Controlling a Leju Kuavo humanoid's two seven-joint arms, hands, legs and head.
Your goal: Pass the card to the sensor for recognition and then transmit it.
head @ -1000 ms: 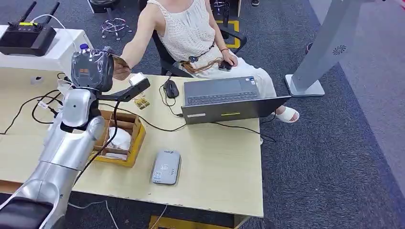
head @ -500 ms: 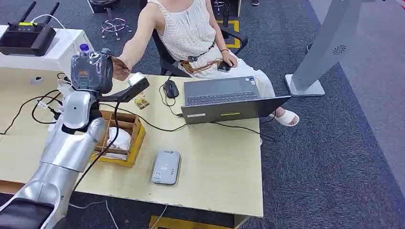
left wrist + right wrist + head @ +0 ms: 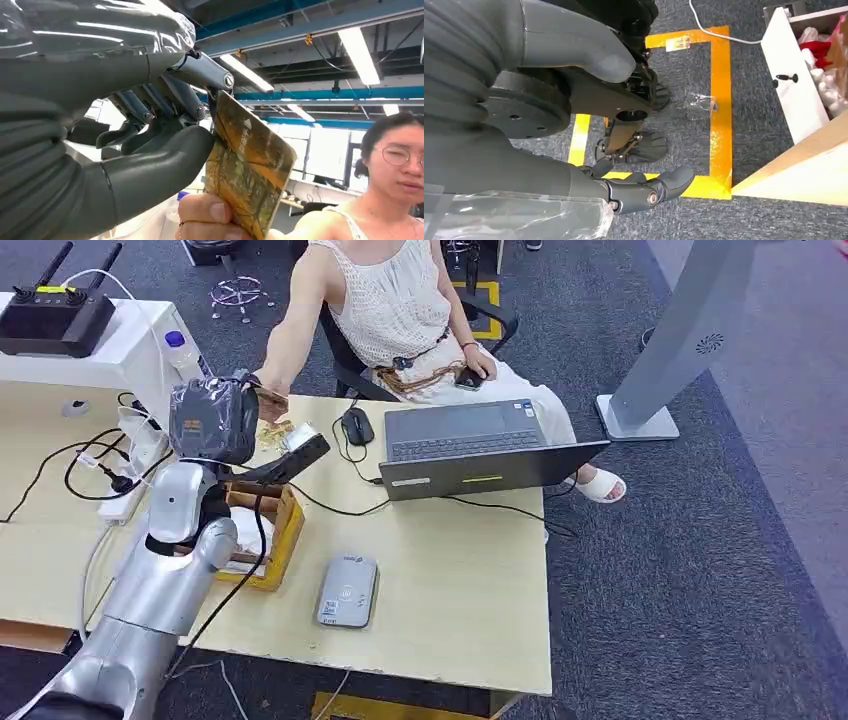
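Note:
My left hand (image 3: 213, 420), wrapped in clear plastic, is raised over the far left of the table (image 3: 455, 570). In the left wrist view this hand (image 3: 165, 125) pinches an orange and brown card (image 3: 250, 165) between thumb and a finger. A seated person's hand (image 3: 210, 220) grips the same card at its other end. From the head, the card (image 3: 272, 395) is a thin sliver between the two hands. The grey card sensor (image 3: 348, 590) lies flat near the table's front edge, well apart from the card. My right hand (image 3: 634, 192) hangs over the floor, fingers apart, holding nothing.
An open laptop (image 3: 480, 445) with a mouse (image 3: 358, 426) beside it takes the table's far right. A cardboard box (image 3: 268, 535) sits just below my left arm. Loose cards (image 3: 272, 435) lie past it. Cables trail at the left. A grey stand (image 3: 690, 340) rises beyond the table.
My left hand has moved right and toward me with the card. The person's hand has come along, still on the card.

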